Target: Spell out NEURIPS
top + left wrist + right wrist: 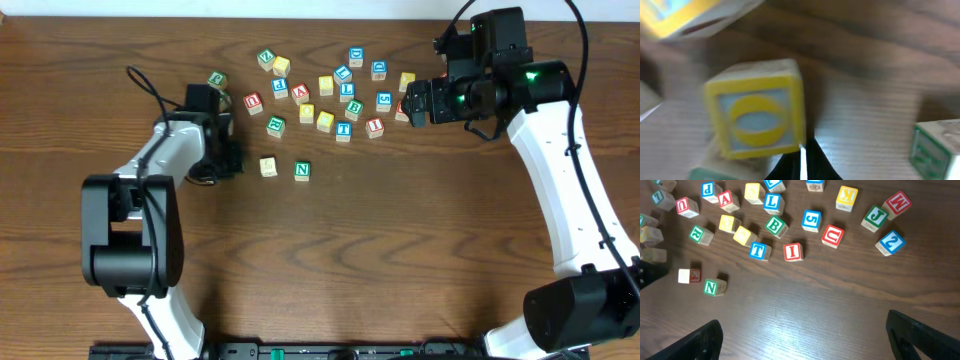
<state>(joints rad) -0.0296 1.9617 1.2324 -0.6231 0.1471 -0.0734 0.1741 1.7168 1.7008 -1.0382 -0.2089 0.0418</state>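
Note:
The lettered cubes lie scattered at the back of the table. A green N cube (302,171) (711,287) sits apart at the front, with a pale yellow cube (268,167) to its left. Behind them are a red I (793,251) (374,127), a red U (832,235), a green R (697,233) and a blue P (708,189). My left gripper (231,160) (802,167) is shut on nothing, its tips beside the lower corner of a blurred yellow-framed cube (757,117). My right gripper (810,340) (410,104) hovers wide open above bare wood, right of the cluster.
Other cubes mix in with them: a blue T (758,250), green B (774,225), blue 5 (811,220), yellow K (846,195), green J (874,216), red M (897,202) and blue 2 (889,241). A green cube (935,150) sits right of my left fingers.

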